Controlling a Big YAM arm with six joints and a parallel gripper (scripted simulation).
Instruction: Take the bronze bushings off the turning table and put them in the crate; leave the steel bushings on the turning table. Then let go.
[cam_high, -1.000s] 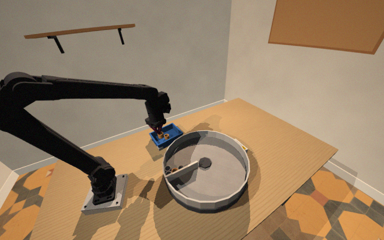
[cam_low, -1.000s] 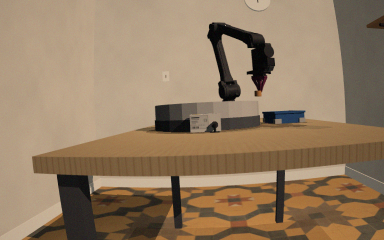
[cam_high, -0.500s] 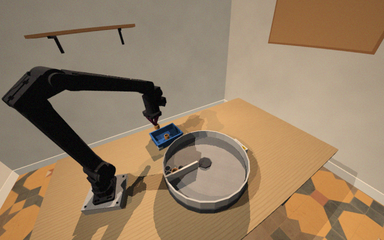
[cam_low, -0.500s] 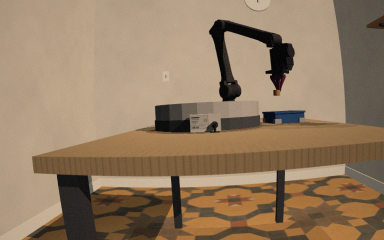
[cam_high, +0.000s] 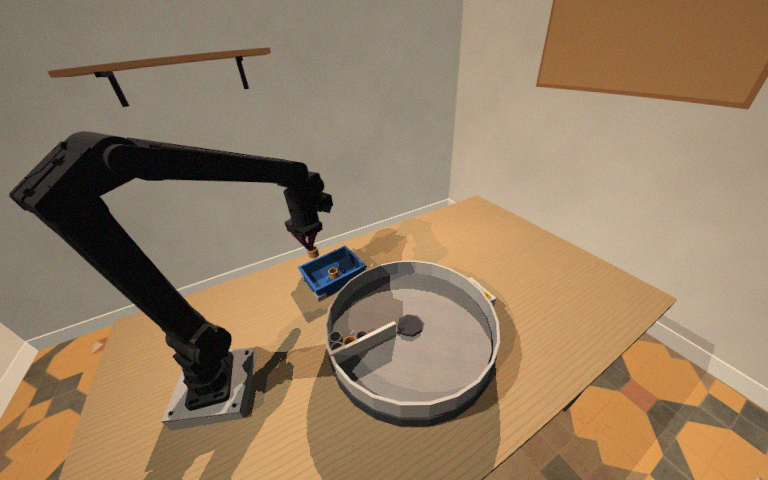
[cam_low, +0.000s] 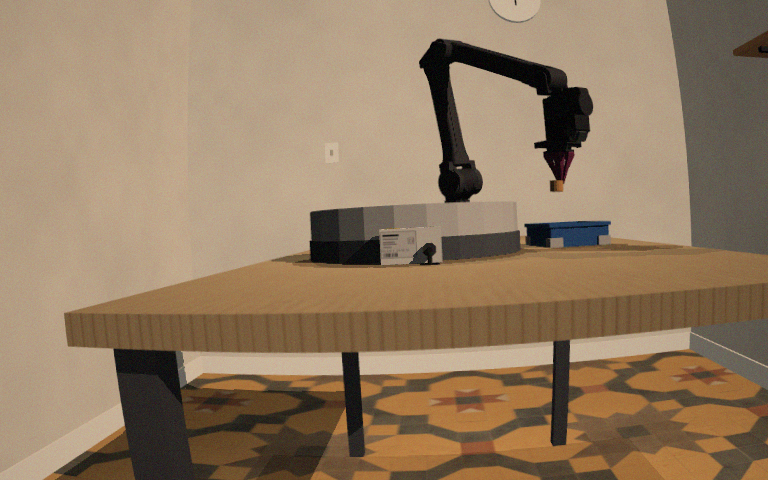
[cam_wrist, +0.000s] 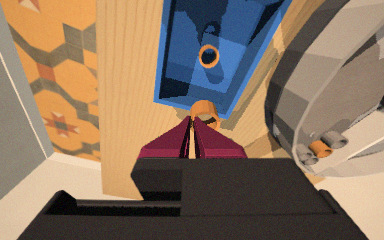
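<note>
My gripper (cam_high: 310, 247) (cam_low: 559, 181) (cam_wrist: 192, 120) is shut on a bronze bushing (cam_high: 313, 253) (cam_low: 556, 186) (cam_wrist: 202, 108), pinching its wall. It holds the bushing above the level of the blue crate (cam_high: 306, 279) (cam_low: 572, 233) (cam_wrist: 236, 60), near one end of it. Another bronze bushing (cam_high: 333, 275) (cam_wrist: 200, 53) stands inside the crate. On the turning table (cam_high: 441, 350) (cam_low: 453, 220) (cam_wrist: 287, 100), one bronze bushing (cam_high: 349, 340) (cam_wrist: 320, 149) sits among three grey steel bushings, one of them (cam_high: 335, 336) (cam_wrist: 335, 140) beside it, near the rim at the divider.
The white divider (cam_high: 368, 340) runs from the turning table's rim towards its dark hub (cam_high: 410, 325). The table's tall round wall stands close beside the crate. A white labelled box (cam_high: 482, 289) (cam_low: 398, 246) is at the turning table's outer side.
</note>
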